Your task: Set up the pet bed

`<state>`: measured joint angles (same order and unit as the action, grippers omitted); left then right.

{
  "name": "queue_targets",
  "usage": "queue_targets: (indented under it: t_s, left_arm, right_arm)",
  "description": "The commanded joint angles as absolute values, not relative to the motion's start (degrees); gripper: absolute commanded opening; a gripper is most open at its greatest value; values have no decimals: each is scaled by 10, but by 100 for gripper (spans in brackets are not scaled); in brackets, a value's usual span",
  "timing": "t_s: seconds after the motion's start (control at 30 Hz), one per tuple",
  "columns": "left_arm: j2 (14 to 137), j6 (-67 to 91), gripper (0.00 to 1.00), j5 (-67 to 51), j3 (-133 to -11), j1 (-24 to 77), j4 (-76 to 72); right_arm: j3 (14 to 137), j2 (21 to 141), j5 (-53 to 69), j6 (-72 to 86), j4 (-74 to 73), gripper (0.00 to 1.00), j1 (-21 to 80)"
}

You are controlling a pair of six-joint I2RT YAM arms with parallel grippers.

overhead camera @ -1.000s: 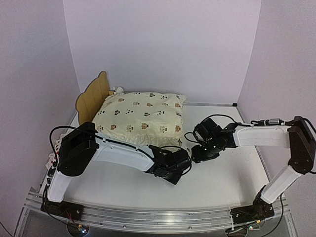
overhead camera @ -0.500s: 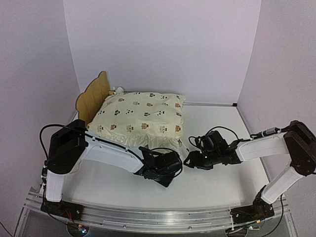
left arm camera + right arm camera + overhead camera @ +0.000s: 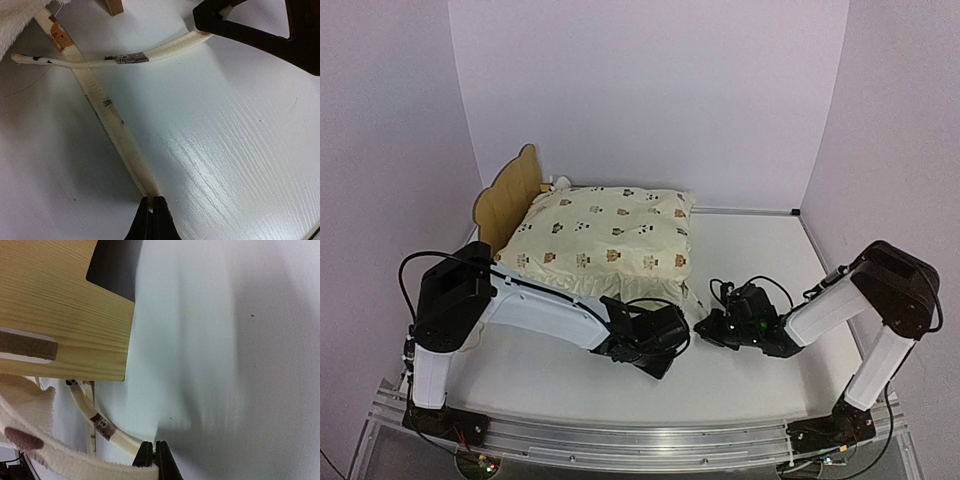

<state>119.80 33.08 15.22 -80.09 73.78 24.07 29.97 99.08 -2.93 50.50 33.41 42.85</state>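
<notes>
The pet bed (image 3: 506, 200) stands at the back left, its bear-ear headboard showing behind the cream bear-print cushion (image 3: 610, 238) that lies on it. My left gripper (image 3: 658, 352) is at the bed's near corner. In the left wrist view it (image 3: 152, 201) is shut on a cream tie strap (image 3: 107, 110) that runs back to the cushion. My right gripper (image 3: 706, 327) is beside it and is shut on a second strap (image 3: 107, 429) just below the bed's plywood end (image 3: 60, 305). That strap (image 3: 150, 52) crosses the first one.
White walls close in the table at the back and both sides. A cable loop (image 3: 745, 290) lies by the right wrist. The cushion's ruffled edge (image 3: 30, 437) hangs beside the right gripper. A bed leg (image 3: 114, 6) stands near the straps.
</notes>
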Motion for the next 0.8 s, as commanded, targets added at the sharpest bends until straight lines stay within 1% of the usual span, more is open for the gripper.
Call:
queue_targets:
  t_s: [0.0, 0.1, 0.23, 0.43, 0.5, 0.7, 0.73, 0.77]
  left_arm:
    - [1147, 329, 0, 175, -801, 736, 260]
    - [1133, 323, 0, 197, -802, 729, 286]
    - [1110, 317, 0, 208, -790, 717, 301]
    - [1093, 313, 1, 187, -789, 715, 295]
    - [1096, 309, 8, 162, -790, 715, 285]
    - [1117, 307, 42, 122, -812, 725, 278]
    - [1123, 306, 46, 118, -817, 727, 278]
    - [1127, 306, 49, 117, -821, 728, 279]
  right_arm:
    - [287, 950, -77, 491, 335, 0, 430]
    - [292, 888, -109, 455, 233, 0, 430]
    - [302, 817, -132, 415, 133, 0, 430]
    - [326, 777, -125, 384, 60, 0, 430]
    - [334, 772, -119, 380, 48, 0, 430]
    - [365, 745, -116, 360, 4, 0, 430]
    - [370, 739, -119, 355, 0, 0, 430]
    - [374, 734, -123, 352, -16, 0, 430]
